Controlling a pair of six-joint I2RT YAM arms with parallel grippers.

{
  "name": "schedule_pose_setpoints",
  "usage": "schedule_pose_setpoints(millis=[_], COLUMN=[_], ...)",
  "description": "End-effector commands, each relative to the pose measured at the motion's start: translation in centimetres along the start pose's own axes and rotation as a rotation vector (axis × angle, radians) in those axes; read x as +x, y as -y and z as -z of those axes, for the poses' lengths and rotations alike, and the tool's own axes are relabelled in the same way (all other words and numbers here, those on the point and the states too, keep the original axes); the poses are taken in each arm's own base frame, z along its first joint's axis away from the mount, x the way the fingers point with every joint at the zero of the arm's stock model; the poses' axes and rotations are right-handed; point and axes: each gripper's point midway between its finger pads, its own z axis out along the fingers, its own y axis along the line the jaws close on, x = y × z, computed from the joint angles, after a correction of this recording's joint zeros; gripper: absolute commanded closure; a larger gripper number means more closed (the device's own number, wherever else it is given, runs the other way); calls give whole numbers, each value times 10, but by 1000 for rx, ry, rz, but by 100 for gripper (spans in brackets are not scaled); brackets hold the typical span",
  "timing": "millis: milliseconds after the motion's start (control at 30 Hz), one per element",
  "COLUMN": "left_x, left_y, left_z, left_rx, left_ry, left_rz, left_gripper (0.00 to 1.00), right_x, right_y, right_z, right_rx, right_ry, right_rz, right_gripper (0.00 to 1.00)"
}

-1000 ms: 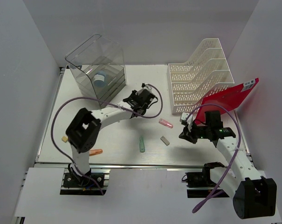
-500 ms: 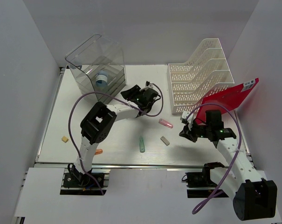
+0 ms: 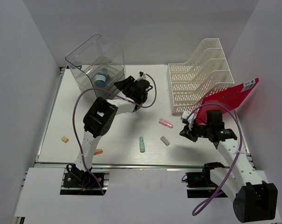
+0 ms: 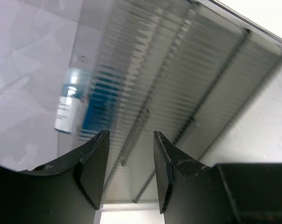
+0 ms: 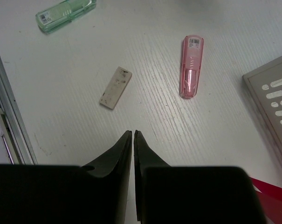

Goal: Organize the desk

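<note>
Overhead and wrist views of a two-arm workstation. The desk, a large flat white tabletop, fills the middle of the overhead view, with a silver metal rail along its near edge just ahead of both arm bases.

A clear plastic drawer box stands at the far left corner. A small blue-capped bottle is visible through its wall. A white slotted file rack stands at the far right, and a flat red folder leans just beside it on the right.

The left gripper reaches to the front of the drawer box. In the left wrist view its fingers stand apart with a clear gap and nothing between them, pointing at the ribbed drawer fronts.

The right gripper hangs over the right half of the desk, near the rack's front corner. In the right wrist view its fingers are nearly closed on each other and hold nothing.

Loose items lie on the tabletop. A pink translucent capsule-shaped case, a small grey rectangular block and a green translucent capsule-shaped case lie between the two arms, each apart from the others. An orange piece lies beside the left arm, and a small tan cube sits near the left edge.
</note>
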Motion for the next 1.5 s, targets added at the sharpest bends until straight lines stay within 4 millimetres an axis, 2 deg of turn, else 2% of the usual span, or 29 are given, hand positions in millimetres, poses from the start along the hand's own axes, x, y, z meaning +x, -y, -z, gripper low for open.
schedule_pose_setpoints(millis=[0, 300, 633, 933, 1467], left_x=[-15, -7, 7, 8, 24], left_y=[-33, -25, -17, -14, -12], left_z=[-8, -7, -6, -6, -13], left_rx=[-65, -59, -55, -52, -84], left_ry=[-8, -14, -26, -25, -41], left_rz=[104, 78, 47, 41, 15], left_gripper=[47, 52, 54, 55, 58], right_x=[-10, -13, -13, -13, -13], right_y=[5, 4, 4, 4, 3], right_z=[2, 2, 3, 3, 3], right_rx=[19, 19, 21, 22, 20], right_ry=[32, 40, 40, 42, 40], right_rz=[37, 45, 45, 48, 47], right_gripper=[89, 89, 88, 89, 89])
